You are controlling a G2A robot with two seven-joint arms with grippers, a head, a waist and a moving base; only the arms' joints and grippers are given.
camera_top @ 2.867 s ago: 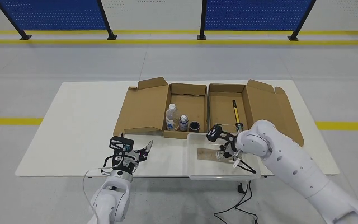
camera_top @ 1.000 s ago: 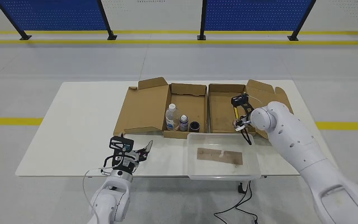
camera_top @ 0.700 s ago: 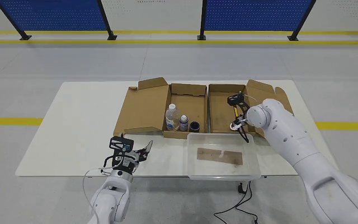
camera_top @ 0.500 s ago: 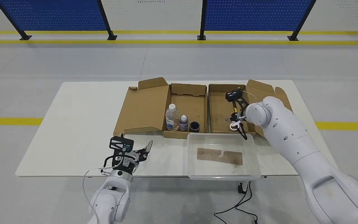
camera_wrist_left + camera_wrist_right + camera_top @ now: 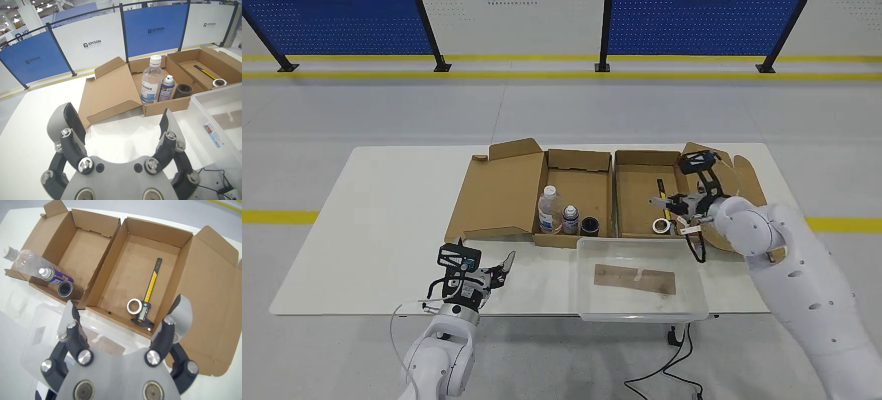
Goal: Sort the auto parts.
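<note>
A metal ring (image 5: 128, 307) lies in the right cardboard box (image 5: 640, 172) beside the head of a yellow and black caliper (image 5: 152, 283). My right gripper (image 5: 126, 303) hangs open and empty above that box's near right corner (image 5: 675, 216). The ring (image 5: 661, 226) and caliper (image 5: 664, 196) lie just left of it. The left box (image 5: 577, 185) holds a clear bottle (image 5: 548, 208), a spray can (image 5: 570, 219) and a black cylinder (image 5: 589, 226) along its front wall. My left gripper (image 5: 117, 111) is open and empty low over the table's front edge (image 5: 492, 272).
A clear plastic bin (image 5: 587, 300) stands in front of the boxes, with a brown patch showing on its floor. Both boxes have their flaps folded open. Bare table lies to the left of the boxes.
The right arm went from the plastic bin up to the right box, the ring now lies in the box, and the gripper has drawn back to the right, open. The left arm stayed put.
</note>
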